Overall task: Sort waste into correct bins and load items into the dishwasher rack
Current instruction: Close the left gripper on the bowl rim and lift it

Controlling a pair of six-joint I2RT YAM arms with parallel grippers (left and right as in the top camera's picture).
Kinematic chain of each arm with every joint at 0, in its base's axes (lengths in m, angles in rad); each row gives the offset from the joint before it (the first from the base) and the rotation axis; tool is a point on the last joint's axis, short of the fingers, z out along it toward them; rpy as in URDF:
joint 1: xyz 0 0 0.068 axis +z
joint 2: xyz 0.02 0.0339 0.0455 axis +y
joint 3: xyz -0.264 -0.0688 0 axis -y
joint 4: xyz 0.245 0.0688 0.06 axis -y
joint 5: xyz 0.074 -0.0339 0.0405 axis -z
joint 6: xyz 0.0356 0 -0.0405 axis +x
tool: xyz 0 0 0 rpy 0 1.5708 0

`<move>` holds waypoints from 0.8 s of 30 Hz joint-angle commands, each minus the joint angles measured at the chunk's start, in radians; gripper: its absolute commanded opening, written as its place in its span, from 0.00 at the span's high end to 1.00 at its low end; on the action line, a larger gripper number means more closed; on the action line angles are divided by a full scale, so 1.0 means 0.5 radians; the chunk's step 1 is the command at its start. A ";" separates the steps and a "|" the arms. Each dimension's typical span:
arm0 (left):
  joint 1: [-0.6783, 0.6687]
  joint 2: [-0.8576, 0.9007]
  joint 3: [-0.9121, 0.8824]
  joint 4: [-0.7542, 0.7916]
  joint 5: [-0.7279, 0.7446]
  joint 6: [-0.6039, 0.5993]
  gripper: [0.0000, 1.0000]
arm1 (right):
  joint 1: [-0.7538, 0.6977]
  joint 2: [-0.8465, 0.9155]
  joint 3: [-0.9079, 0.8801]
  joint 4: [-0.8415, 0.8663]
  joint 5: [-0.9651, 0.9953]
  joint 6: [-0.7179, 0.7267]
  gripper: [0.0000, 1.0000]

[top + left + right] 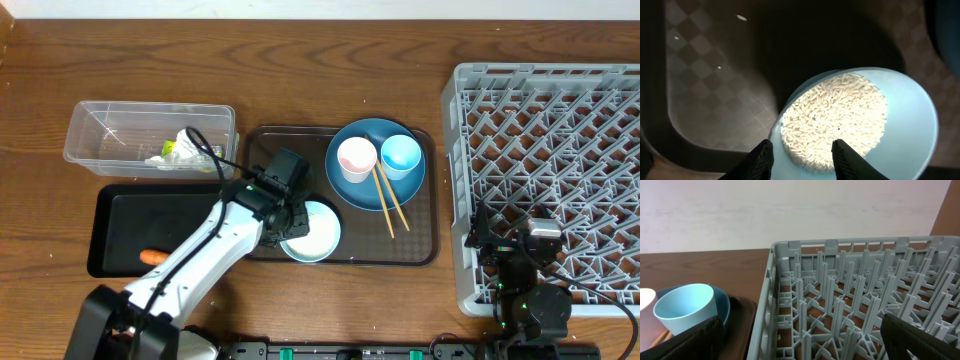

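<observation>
A light blue bowl [320, 235] [910, 130] holding rice [835, 117] sits at the near left of the brown serving tray [420, 245]. My left gripper [283, 225] [802, 157] hovers open over the bowl's left rim, one finger outside the rim and the other above the rice. The blue plate [365, 190] carries the pink cup [356, 157], the light blue cup [401, 155] [685, 307] and the chopsticks [388, 200]. My right gripper [520, 250] [805, 342] hangs wide open and empty over the near left edge of the grey rack [560, 130] [850, 280].
The clear tub [110, 135] at the back left holds a yellow-green wrapper [180, 152]. In front of it, the black tray [130, 220] holds a small carrot [152, 257]. A few loose rice grains [741, 17] lie on the brown tray.
</observation>
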 commanded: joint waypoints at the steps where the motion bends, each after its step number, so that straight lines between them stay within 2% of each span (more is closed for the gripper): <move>1: -0.005 0.075 -0.024 0.000 -0.004 0.011 0.58 | -0.003 -0.002 -0.008 -0.002 -0.002 0.012 0.01; 14: -0.004 0.061 -0.011 0.097 0.035 0.012 0.64 | -0.003 -0.002 -0.008 -0.002 -0.002 0.012 0.01; 22: 0.017 -0.175 -0.004 0.082 0.027 0.013 0.62 | -0.003 -0.002 -0.008 -0.002 -0.002 0.012 0.01; 24: 0.021 -0.249 -0.004 0.031 0.024 0.024 0.59 | -0.003 -0.002 -0.008 -0.002 -0.002 0.012 0.01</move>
